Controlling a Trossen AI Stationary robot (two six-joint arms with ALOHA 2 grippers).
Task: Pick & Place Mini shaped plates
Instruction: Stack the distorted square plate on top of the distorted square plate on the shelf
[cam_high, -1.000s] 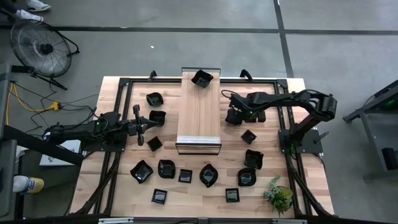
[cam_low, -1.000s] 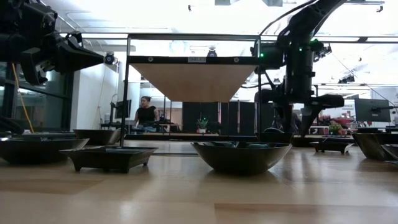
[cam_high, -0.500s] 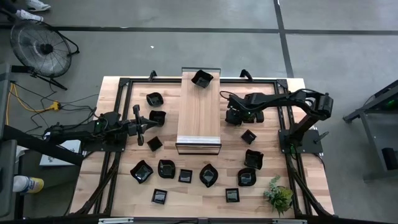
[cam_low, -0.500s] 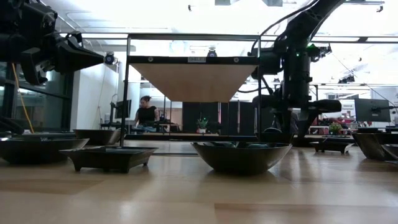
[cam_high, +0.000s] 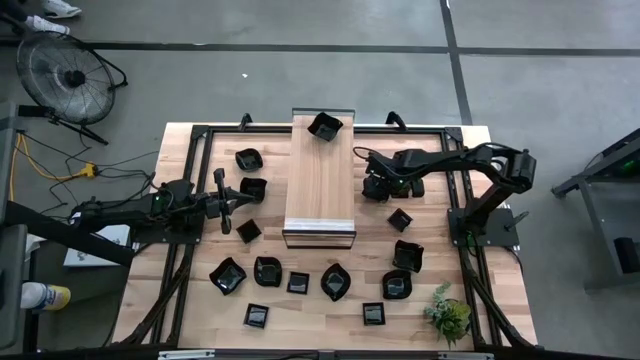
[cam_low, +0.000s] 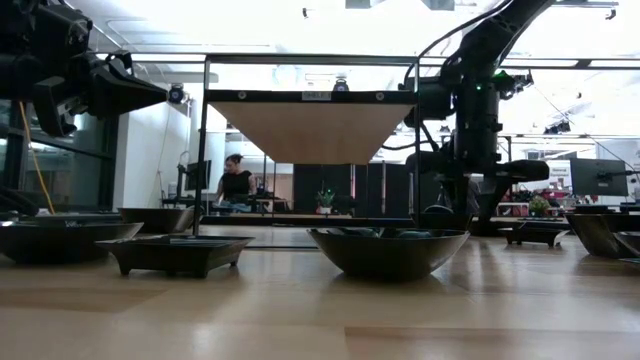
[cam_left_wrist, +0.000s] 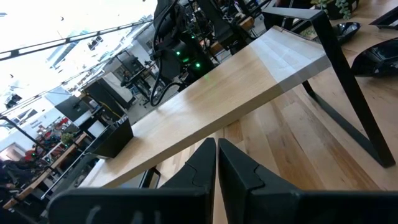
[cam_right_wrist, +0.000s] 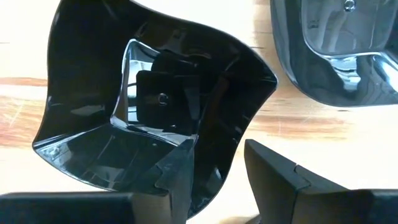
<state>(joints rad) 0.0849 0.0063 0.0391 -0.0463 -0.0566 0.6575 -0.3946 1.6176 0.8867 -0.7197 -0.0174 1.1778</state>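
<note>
I have the right gripper (cam_right_wrist: 214, 171) down at the table just right of the raised wooden shelf (cam_high: 320, 180), its fingers spread astride the rim of a curled black plate (cam_right_wrist: 149, 106), one finger inside and one outside. A second plate (cam_right_wrist: 339, 43) sits just beside it. One plate (cam_high: 324, 126) lies on the shelf's far end; others are spread toward the table's near edge. My left gripper (cam_left_wrist: 216, 165) waits left of the shelf, fingers pressed together.

glossy black mini shaped plates (cam_high: 332, 282) lie scattered upright, apparently one on the shelf.
</note>
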